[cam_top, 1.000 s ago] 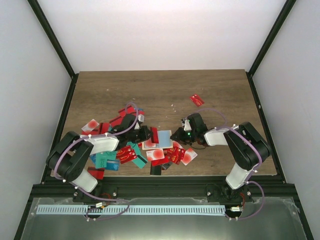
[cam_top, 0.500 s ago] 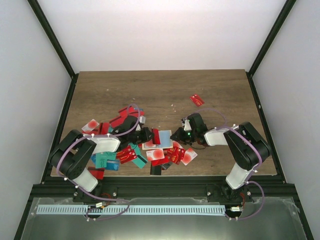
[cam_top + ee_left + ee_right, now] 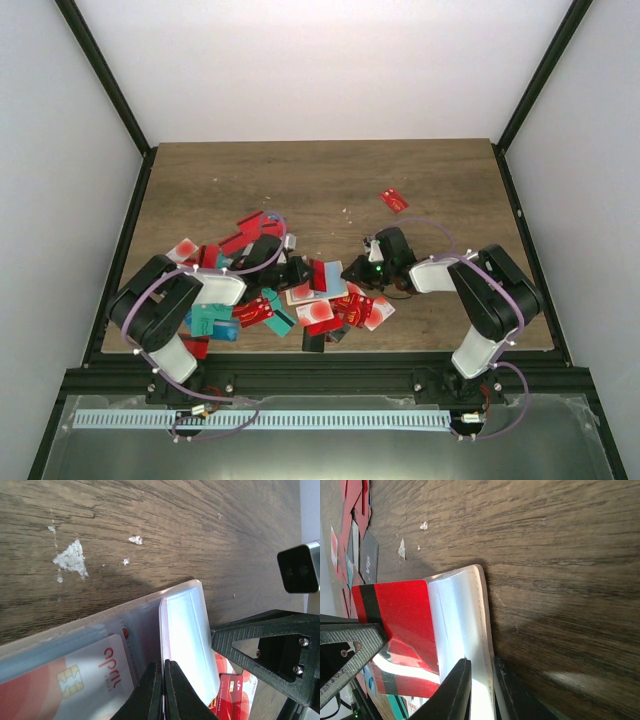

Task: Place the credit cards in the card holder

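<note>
The card holder [image 3: 336,283] lies open in the middle of the table, with its light blue inside up. My right gripper [image 3: 352,272] is shut on one flap of it [image 3: 457,610], the jaws [image 3: 481,680] pinching the flap's edge. My left gripper [image 3: 305,272] is shut on a red credit card [image 3: 318,275] with a black stripe [image 3: 400,615]. That card stands on edge [image 3: 162,630] against the holder's fold [image 3: 187,630]. A white and red card [image 3: 90,675] sits in a clear sleeve of the holder.
Many loose credit cards lie in a pile [image 3: 230,310] to the left and below the holder, and more [image 3: 355,310] lie under the right gripper. One red card [image 3: 394,200] lies alone farther back. White specks [image 3: 70,560] mark the wood.
My left gripper has moved a little to the right with the red card, closer against the holder. The right gripper has held still on the flap.
</note>
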